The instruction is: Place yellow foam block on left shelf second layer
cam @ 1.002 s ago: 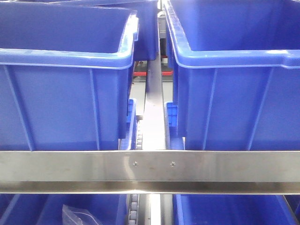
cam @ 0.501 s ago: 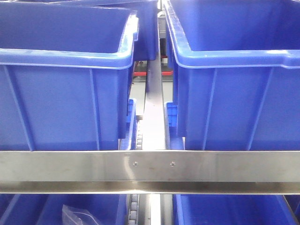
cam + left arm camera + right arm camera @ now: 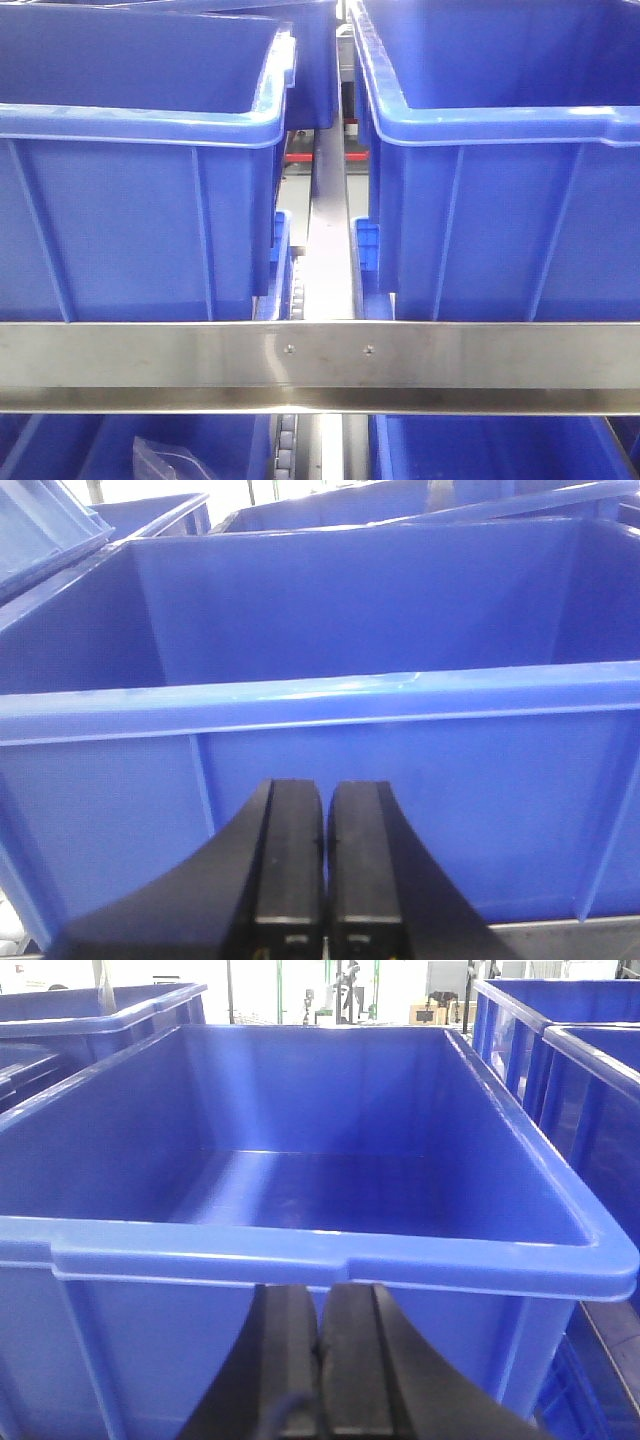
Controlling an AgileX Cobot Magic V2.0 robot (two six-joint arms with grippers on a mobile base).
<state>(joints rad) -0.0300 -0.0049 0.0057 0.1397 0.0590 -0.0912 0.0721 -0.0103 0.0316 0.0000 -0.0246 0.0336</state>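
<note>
1. Across all three views: yellow foam block out of sight; position relative to either gripper cannot be told.
2. Low in the left wrist view: left gripper (image 3: 322, 865), black fingers pressed together with only a thin seam between, nothing held. Just short of the front wall of a blue bin (image 3: 330, 695), below its rim.
3. Low in the right wrist view: right gripper (image 3: 320, 1360), fingers likewise closed against each other, nothing between them. Close to the front wall of a second blue bin (image 3: 330, 1260); bin interior bare as far as visible.
4. Front view count, upper layer: two large blue bins, left bin (image 3: 140, 130) and right bin (image 3: 500, 130), side by side, apart, with a narrow gap between.
5. In that gap: one steel upright (image 3: 330, 250) running back; red fittings (image 3: 298, 156) behind it, too small to identify.
6. Across the lower front view: one horizontal steel shelf rail (image 3: 320, 365) with two screw heads near the middle, passing in front of both bins.
7. Below the rail: tops of two more blue bins, lower left bin (image 3: 60, 445) and lower right bin (image 3: 480, 445). One clear plastic bag (image 3: 172, 460) in the lower left one.
8. Neither gripper visible in the front view.
</note>
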